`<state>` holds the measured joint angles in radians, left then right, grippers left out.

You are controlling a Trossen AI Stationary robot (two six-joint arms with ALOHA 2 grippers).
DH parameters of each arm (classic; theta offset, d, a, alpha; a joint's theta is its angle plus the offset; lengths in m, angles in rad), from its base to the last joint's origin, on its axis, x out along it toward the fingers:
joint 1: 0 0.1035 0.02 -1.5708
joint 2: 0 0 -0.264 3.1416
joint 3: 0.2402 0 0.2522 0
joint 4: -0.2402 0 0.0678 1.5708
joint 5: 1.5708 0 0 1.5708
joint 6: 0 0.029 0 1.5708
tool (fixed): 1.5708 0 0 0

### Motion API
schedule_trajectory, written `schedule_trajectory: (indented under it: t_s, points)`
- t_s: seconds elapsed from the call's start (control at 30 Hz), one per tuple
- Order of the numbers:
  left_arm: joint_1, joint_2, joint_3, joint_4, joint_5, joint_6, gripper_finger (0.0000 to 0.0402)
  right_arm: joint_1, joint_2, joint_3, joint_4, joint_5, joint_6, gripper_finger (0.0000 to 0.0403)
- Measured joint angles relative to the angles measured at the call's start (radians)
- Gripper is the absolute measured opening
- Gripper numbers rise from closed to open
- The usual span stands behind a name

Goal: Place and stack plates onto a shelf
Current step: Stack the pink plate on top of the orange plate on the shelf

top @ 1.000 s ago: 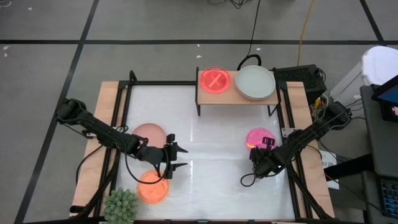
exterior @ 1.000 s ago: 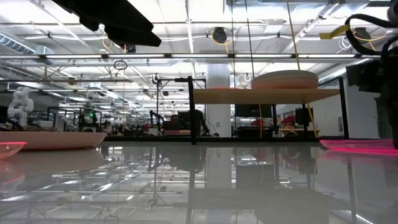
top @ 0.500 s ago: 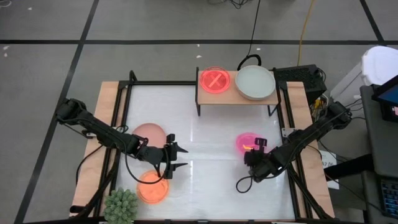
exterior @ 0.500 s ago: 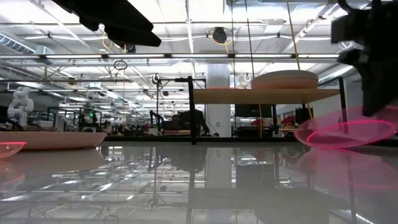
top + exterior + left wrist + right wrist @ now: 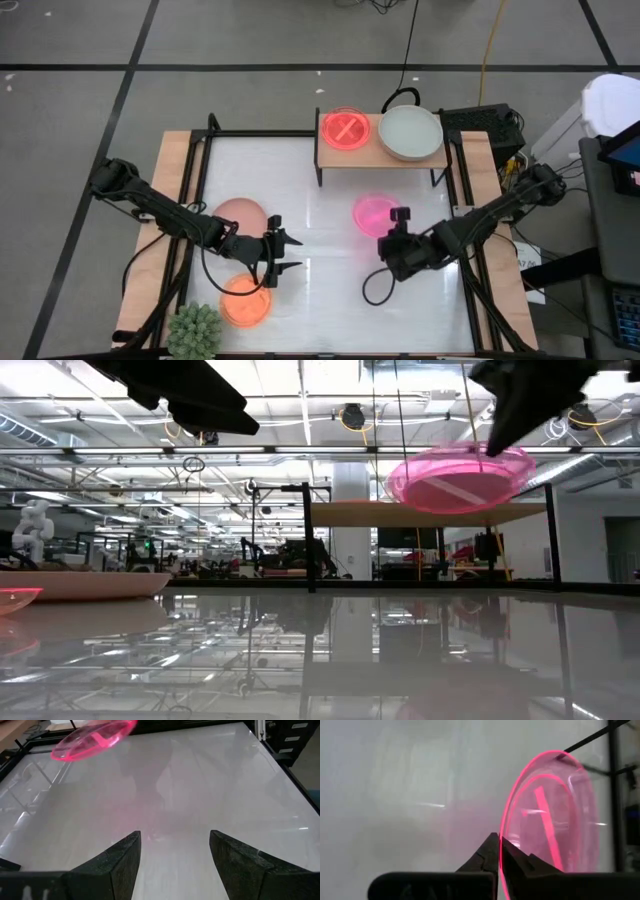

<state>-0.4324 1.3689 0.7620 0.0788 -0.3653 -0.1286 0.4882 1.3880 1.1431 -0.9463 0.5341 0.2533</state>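
our right gripper [image 5: 393, 236] pinches the magenta plate [image 5: 374, 213] by its rim — the shelf [image 5: 372, 158] lies straight beyond it. our left gripper [image 5: 283, 255] waits near the orange plate [image 5: 244, 301], fingers apart.

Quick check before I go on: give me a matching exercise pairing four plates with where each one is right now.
Things:
1. magenta plate
2. pale grey-green plate
3. orange plate
4. dusty-pink plate

Places:
A. on the table next to the spiky green plant
B. on the shelf, right side
C. held by its rim in the right gripper, off the table
D. on the table under the left arm

Pairs: 1-C, 2-B, 3-A, 4-D
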Motion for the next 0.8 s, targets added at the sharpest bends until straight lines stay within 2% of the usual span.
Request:
schedule_trajectory:
  t_s: [0.2,0.8]
  points:
    - [0.0,0.0,0.0,0.0,0.0,0.0,0.0241,-0.068,0.0,0.063,-0.011,0.043,-0.141,0.0]
    - [0.0,0.0,0.0,0.0,0.0,-0.006,0.0241,-0.287,0.0,0.23,-0.008,0.043,-0.509,0.0]
